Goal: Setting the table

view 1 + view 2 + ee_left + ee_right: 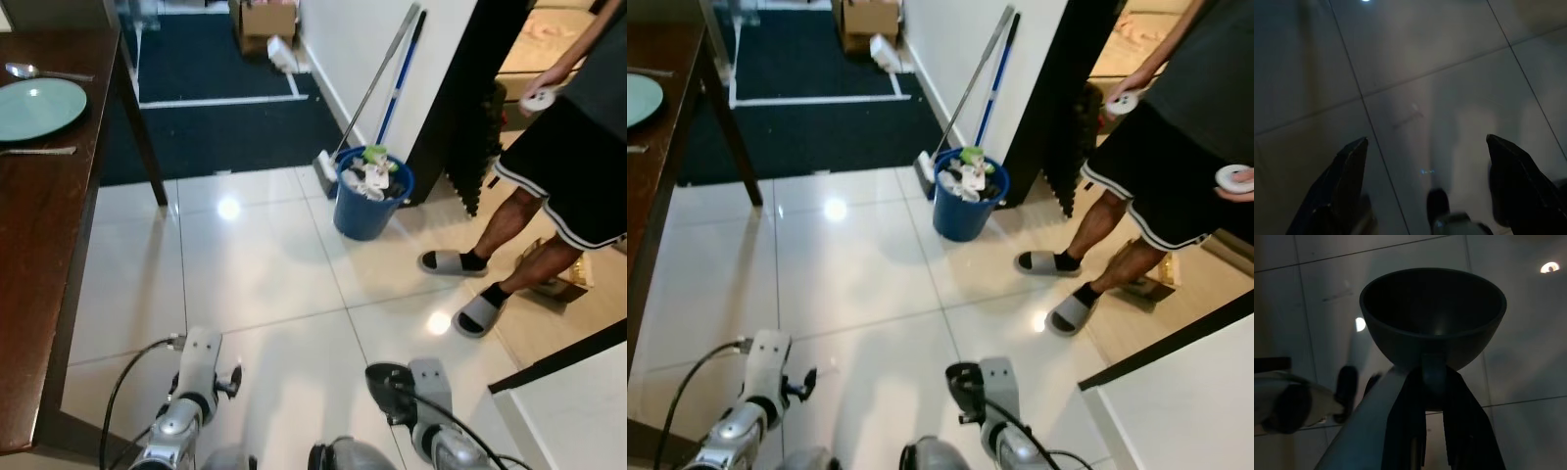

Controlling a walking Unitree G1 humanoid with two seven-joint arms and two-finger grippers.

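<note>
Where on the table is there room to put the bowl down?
The dark wooden table has a long bare stretch on its near part, between the fork and the near edge. The far end is crowded: a teal plate sits between the fork and a spoon. The right gripper holds the dark bowl over the tiled floor.

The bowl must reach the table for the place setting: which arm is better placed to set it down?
Right: its tool is shut on the bowl. The left tool is open, though the table lies on the robot's left.
</note>
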